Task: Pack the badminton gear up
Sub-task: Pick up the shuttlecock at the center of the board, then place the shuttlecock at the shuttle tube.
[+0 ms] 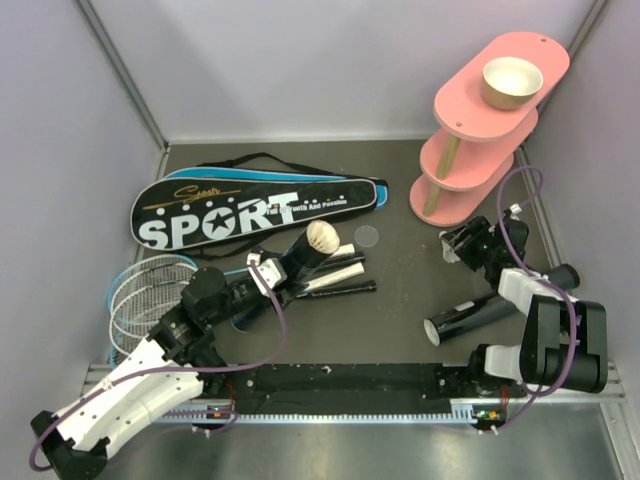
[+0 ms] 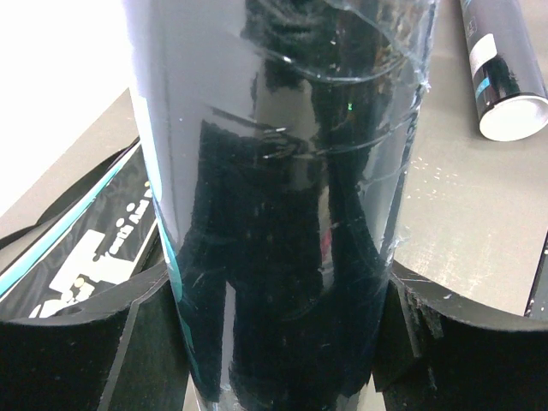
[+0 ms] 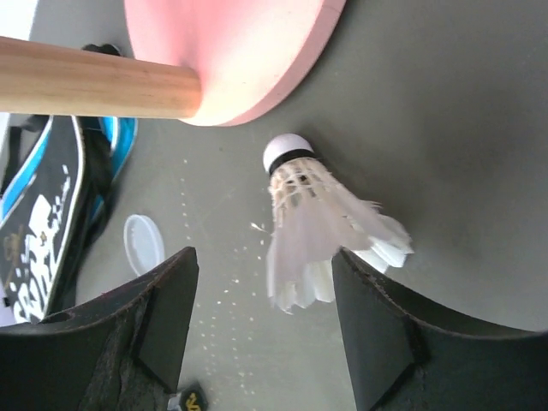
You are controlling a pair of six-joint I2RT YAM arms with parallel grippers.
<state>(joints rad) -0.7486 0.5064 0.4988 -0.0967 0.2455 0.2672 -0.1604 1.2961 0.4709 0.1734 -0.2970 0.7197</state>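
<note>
My left gripper (image 1: 268, 280) is shut on a black tube (image 1: 290, 265). In the left wrist view the tube (image 2: 282, 171) fills the space between the fingers (image 2: 145, 342). A white shuttlecock (image 1: 321, 237) sits at the tube's far end. My right gripper (image 1: 458, 243) is open by the foot of the pink stand. In the right wrist view it (image 3: 264, 265) is open around a second white shuttlecock (image 3: 325, 227) lying on the table. A second black tube (image 1: 468, 318) lies near the right arm. The black SPORT bag (image 1: 250, 210) lies at the back left, with rackets (image 1: 140, 290) in front of it.
The pink three-tier stand (image 1: 480, 120) stands at the back right with a tan bowl (image 1: 512, 82) on top; its base (image 3: 231, 51) and wooden post (image 3: 94, 83) are just beyond my right fingers. A clear round lid (image 1: 368, 236) lies mid-table. Racket handles (image 1: 340, 278) lie beside the held tube.
</note>
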